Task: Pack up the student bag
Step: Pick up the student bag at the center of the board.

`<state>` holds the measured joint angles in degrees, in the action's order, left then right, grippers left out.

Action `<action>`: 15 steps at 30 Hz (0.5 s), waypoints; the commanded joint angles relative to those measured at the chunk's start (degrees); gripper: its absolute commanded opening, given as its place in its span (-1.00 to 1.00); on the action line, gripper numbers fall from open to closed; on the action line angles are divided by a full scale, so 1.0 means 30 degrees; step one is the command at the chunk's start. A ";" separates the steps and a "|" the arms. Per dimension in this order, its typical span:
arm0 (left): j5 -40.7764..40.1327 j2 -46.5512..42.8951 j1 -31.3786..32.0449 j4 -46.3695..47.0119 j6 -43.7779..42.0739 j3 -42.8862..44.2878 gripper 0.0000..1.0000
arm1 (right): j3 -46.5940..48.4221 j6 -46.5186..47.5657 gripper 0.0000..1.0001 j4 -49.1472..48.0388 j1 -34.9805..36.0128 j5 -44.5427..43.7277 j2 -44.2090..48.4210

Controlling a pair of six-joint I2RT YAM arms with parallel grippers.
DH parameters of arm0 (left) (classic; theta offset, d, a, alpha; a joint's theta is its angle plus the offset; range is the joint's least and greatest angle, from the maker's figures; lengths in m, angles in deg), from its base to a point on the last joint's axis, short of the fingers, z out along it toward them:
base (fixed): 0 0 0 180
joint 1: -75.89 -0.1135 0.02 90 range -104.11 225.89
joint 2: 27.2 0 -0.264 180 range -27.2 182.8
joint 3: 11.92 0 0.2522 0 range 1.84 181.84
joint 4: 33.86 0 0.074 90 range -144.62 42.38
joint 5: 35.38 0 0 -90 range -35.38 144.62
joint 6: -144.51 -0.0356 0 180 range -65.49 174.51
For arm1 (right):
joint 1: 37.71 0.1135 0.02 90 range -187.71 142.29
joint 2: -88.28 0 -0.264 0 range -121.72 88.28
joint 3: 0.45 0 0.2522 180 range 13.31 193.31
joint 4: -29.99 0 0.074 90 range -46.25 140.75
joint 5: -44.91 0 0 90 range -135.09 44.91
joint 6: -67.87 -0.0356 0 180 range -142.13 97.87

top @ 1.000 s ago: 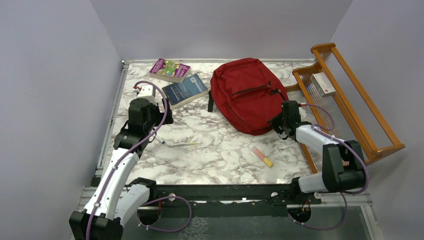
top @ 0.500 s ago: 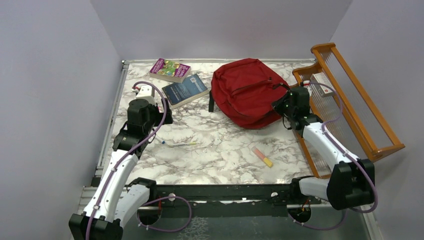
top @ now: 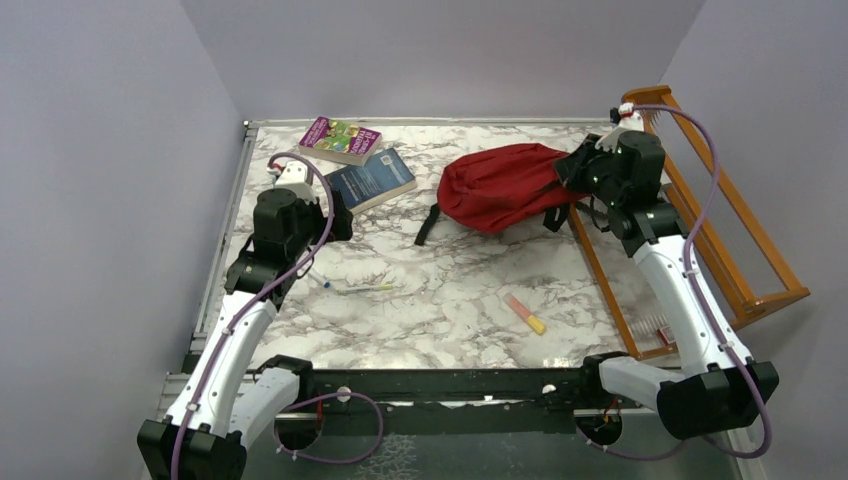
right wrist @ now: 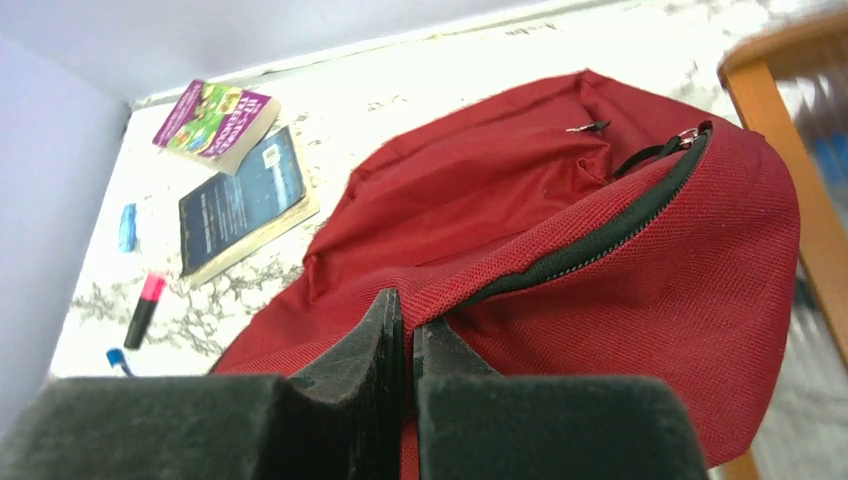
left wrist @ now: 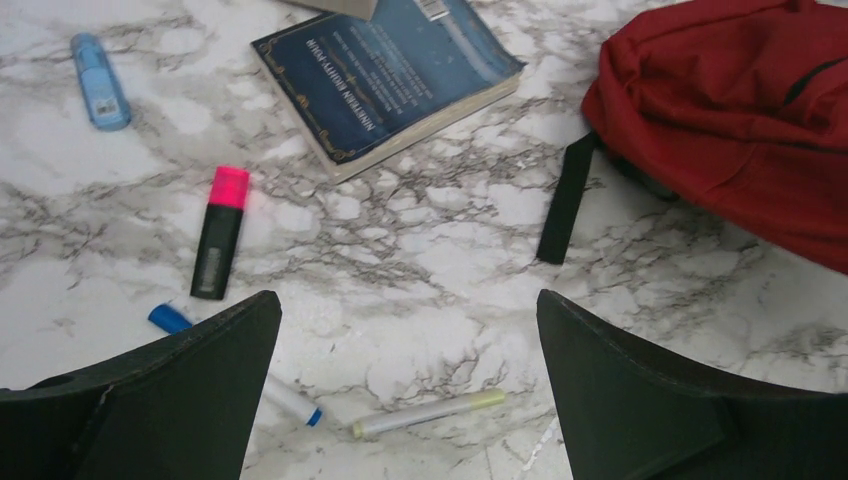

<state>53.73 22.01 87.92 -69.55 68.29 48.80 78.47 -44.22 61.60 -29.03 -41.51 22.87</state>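
1 bag [top: 500, 185], 2 bks [top: 370, 178].

In the left wrist view the student bag [left wrist: 740, 120] runs off the right edge, and the middle of a blue pen [left wrist: 168, 318] is hidden behind the left gripper [left wrist: 407, 310]. In the right wrist view the wooden rack [right wrist: 780, 50] at the desk's right edge is blurred.

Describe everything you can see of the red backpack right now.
The student bag is a red woven-fabric backpack with black zippers, seemingly shut, and black straps. The right hand is shut on a fold of its fabric, holding that side up, so it slumps bunched toward the left. Its lower part rests on the marble table, one strap trailing flat there, beside the wooden rack.
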 commanded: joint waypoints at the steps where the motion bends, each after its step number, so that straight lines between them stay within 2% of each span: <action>1: 0.2525 0.1009 0.0032 0.1369 0.0661 0.2114 0.97 | 0.3191 0.3251 -0.99 0.1411 0.0055 0.2951 -0.0495; 6: 0.3478 0.1674 0.0045 0.1681 0.0893 0.2623 0.98 | 0.6378 0.4748 -0.99 0.3242 0.0063 0.6407 -0.1800; 15: 0.4228 0.1500 0.0035 0.1579 0.1291 0.2210 0.98 | 1.0628 0.6099 -0.99 0.3868 0.1075 1.1908 -0.3678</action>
<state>63.59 27.45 87.92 -65.73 71.22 55.42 103.33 -29.81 74.43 -27.98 -16.93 13.45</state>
